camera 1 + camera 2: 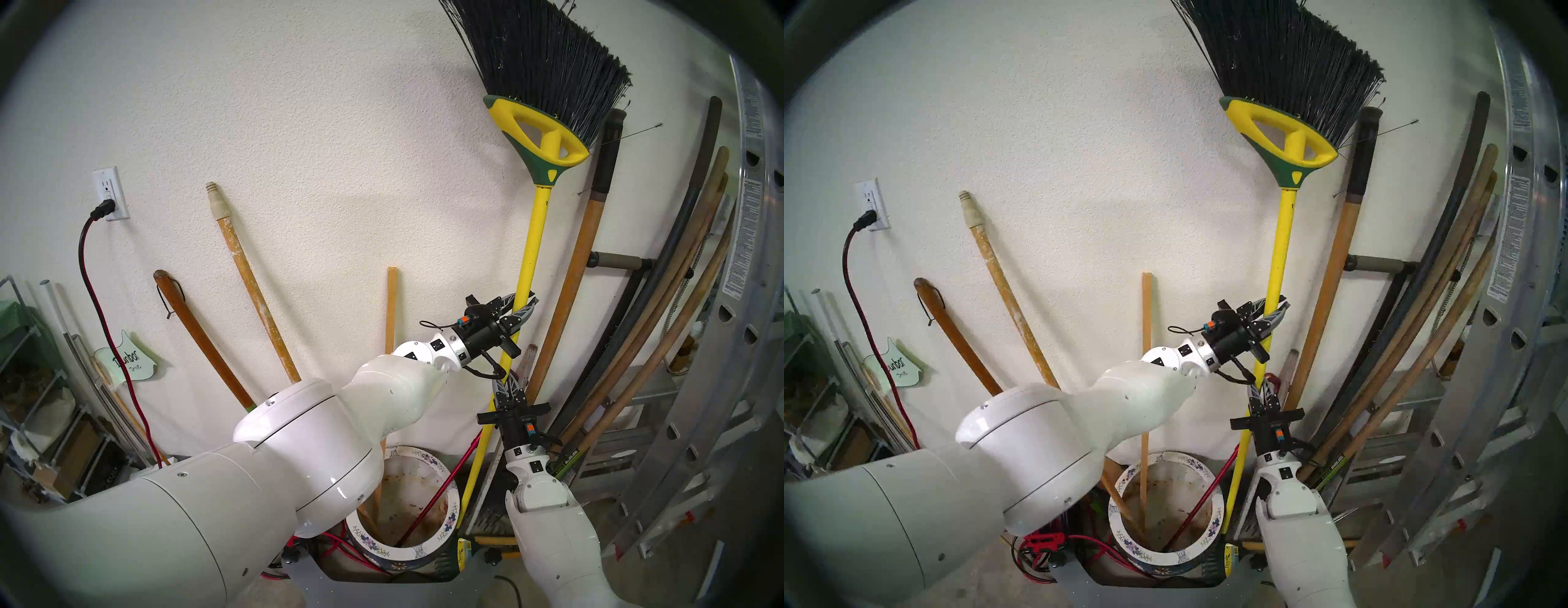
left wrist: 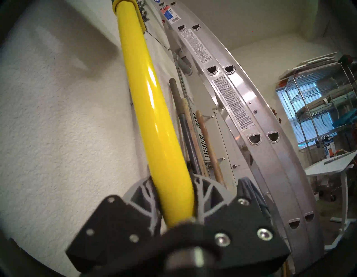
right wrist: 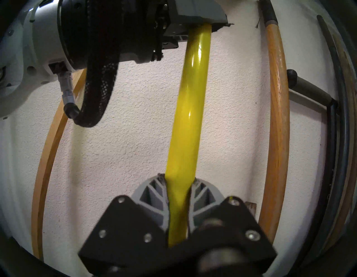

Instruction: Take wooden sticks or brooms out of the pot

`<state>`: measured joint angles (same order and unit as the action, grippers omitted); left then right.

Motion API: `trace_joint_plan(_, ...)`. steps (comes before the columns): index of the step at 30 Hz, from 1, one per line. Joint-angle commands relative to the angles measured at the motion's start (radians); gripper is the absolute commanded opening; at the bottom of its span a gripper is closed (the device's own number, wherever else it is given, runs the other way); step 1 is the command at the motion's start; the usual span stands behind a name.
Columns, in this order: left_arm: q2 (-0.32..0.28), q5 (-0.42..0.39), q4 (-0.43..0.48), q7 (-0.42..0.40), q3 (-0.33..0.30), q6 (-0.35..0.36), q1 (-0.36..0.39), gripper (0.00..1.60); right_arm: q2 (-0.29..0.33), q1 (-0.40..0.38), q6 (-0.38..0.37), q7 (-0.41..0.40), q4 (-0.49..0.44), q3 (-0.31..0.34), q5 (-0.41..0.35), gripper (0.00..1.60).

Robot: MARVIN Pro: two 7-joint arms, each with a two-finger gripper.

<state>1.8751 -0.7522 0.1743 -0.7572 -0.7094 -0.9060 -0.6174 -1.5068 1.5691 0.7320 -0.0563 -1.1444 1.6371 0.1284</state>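
Broom (image 1: 535, 220), tall and bright yellow in the pole, is seen standing nearly upright against the white textured wall (image 1: 297, 170), its black bristles fanned at the top above a yellow-and-green triangular head. Its lower end is seen just outside the right side of the pot's rim; whether it touches the rim cannot be told. The pole is gripped by both claws. The left claw (image 1: 521, 309) is closed around the pole from the side, higher up, its grey ribbed fingers (image 2: 204, 195) pressed against the yellow surface. The right claw (image 1: 505, 385) is closed around the same pole from below, a little lower, its fingers (image 3: 154, 195) likewise pressed to either side. The pot (image 1: 453, 501), white with small blue-purple flowers on its flat rim and a brown-stained inside, is seen low in the head views, partly hidden by the left arm. A thin red cane (image 1: 428, 505) and several wooden sticks (image 1: 250, 271) are seen leaning out of it. A metal ladder (image 1: 721, 339) is propped at the right.
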Motion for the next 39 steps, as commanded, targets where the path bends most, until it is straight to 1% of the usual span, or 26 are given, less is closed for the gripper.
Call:
trace_joint_plan(1,-0.024,-0.002,-0.038,0.037,-0.004,0.039,-0.013,0.00,-0.011,-0.042,0.023,0.007,-0.035,-0.006,0.004,0.00)
trace_joint_plan(15,-0.029,0.002,-0.045,0.079,-0.004,0.070,-0.016,0.00,-0.007,-0.101,-0.034,0.023,0.001,0.018,0.023,0.00)
trace_joint_plan(39,-0.039,0.015,-0.050,0.151,-0.002,0.142,0.012,0.00,-0.009,-0.199,-0.108,0.004,0.073,0.027,0.040,0.00)
